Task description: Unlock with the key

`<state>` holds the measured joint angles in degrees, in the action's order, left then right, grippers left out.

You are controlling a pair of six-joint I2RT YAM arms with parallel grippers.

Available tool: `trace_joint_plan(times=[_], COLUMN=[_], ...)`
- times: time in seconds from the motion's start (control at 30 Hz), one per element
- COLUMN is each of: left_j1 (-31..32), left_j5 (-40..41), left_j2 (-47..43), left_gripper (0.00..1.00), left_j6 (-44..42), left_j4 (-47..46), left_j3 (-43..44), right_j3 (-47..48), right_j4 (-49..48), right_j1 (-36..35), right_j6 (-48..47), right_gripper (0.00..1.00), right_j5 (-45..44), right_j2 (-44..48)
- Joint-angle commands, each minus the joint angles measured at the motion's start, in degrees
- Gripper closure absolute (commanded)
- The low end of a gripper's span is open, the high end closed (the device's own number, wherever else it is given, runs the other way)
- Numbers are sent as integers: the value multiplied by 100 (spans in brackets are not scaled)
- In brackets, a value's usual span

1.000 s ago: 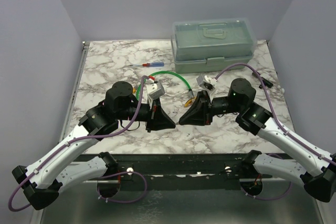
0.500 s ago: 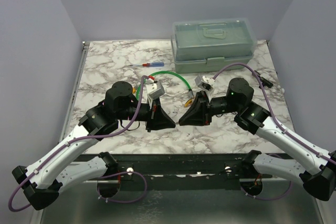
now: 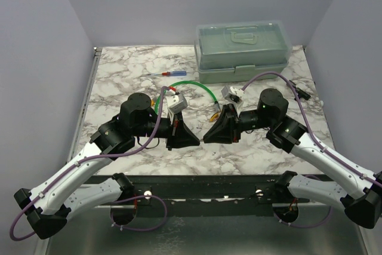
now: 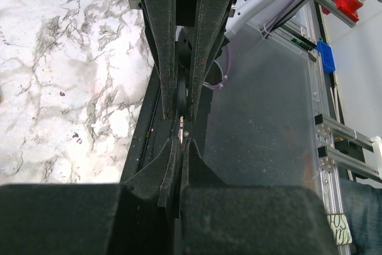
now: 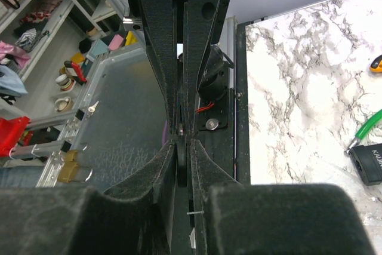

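Note:
My two grippers meet tip to tip above the marble table's (image 3: 119, 82) near middle, the left gripper (image 3: 196, 141) facing the right gripper (image 3: 206, 138). The key is between them. Its silver blade (image 4: 180, 128) pokes out of the left gripper (image 4: 180, 143), which is shut on it. Its dark round head (image 5: 182, 154) stands edge-on inside the right gripper (image 5: 182, 143), whose jaws show a thin gap on each side of the head. A black lock (image 5: 366, 163) with a green cable (image 3: 200, 88) lies on the marble beyond the right gripper.
A pale green toolbox (image 3: 243, 52) stands shut at the back right. A red-and-blue screwdriver (image 3: 160, 74) lies at the back left. Yellow-handled pliers (image 3: 213, 113) lie by the green cable. The table's black front rail (image 3: 203, 182) runs just below the grippers.
The right gripper has stayed in place. Its jaws have eased a little apart round the key's head. The left arm has not moved.

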<state>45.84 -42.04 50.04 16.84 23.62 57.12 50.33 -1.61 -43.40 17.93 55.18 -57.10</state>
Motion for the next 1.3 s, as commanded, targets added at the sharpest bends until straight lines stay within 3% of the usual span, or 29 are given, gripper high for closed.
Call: trace_joint_plan(times=[0.0, 0.2, 0.57, 0.7, 0.8, 0.83, 0.93, 1.0, 1.13, 1.27], left_j1=[-5, -6, -10, -6, -10, -10, -14, -8, -10, -16], left_j5=[-43, -12, 64, 81, 123, 160, 275, 538, 1127, 2135], left_j2=[-56, -89, -128, -64, -6, 11, -57, -160, -352, -346], left_gripper=[100, 100, 100, 100, 100, 87, 27, 5, 1, 1], left_j6=[-118, -148, -159, -156, -146, -146, -180, -156, -42, 146], left_j4=[-68, 2, 31, 10, -23, -24, -34, -36, -28, 170], left_j3=[-58, -78, -96, -113, -131, -136, -197, -261, -369, -358], right_j3=[203, 231, 207, 135, 70, 45, -100, -248, -581, -818], right_j4=[44, 114, 30, -96, -196, -199, -169, -148, -103, 238], right_j1=[-10, -3, -5, -4, -11, -11, -4, -10, -3, -10], right_j6=[-52, -84, -32, 16, 50, 52, 27, 25, 115, 169], right_gripper=[82, 77, 81, 88, 100, 100, 100, 100, 100, 100], right_j5=[188, 179, 226, 276, 342, 278, -340, -709, -1503, -2914], right_j2=[-3, 31, -28, -44, -45, -22, 166, 309, 600, 818])
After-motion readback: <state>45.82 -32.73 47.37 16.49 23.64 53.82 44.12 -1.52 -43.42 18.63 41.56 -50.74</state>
